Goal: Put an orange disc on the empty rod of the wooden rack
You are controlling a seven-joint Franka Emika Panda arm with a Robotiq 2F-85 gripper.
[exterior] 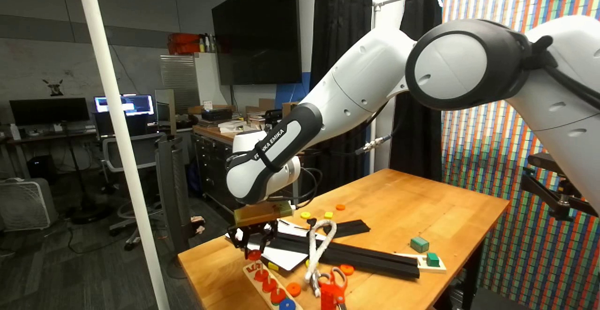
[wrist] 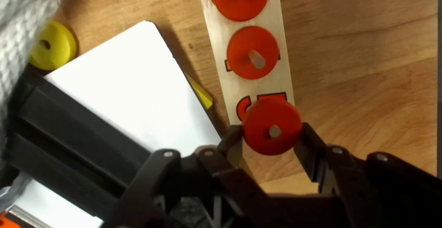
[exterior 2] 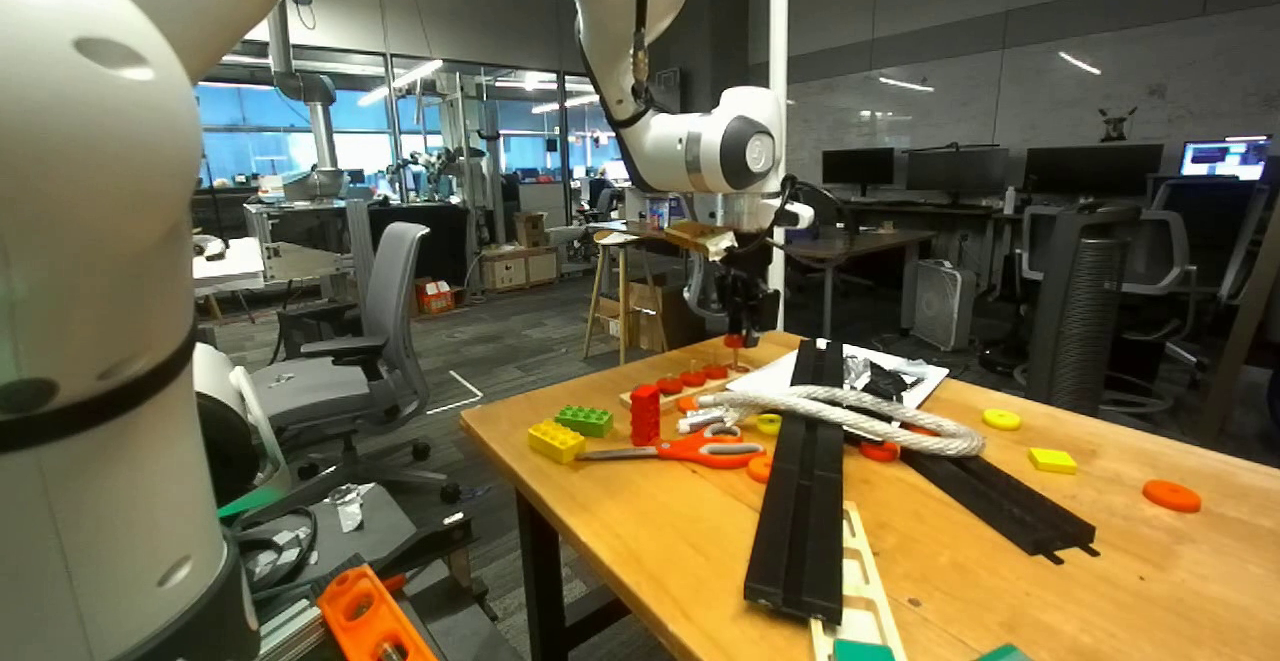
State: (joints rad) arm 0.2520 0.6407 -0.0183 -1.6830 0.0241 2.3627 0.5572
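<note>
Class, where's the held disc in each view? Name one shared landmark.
In an exterior view: held disc, low, left of centre.
In an exterior view: held disc, just right of and below centre.
In the wrist view: held disc, right of and below centre.
Shared landmark: rope.

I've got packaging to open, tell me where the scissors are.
In an exterior view, the scissors lie on the table left of the long black bar, just in front of the red block tower, pointing toward the yellow studded block.

rack [wrist: 255,86] and board [wrist: 145,83] on table [wrist: 362,83]
in the wrist view, board left of rack, bar [wrist: 76,128] across board; disc [wrist: 264,122] on end rod [wrist: 275,131], between fingers [wrist: 309,145]
</note>
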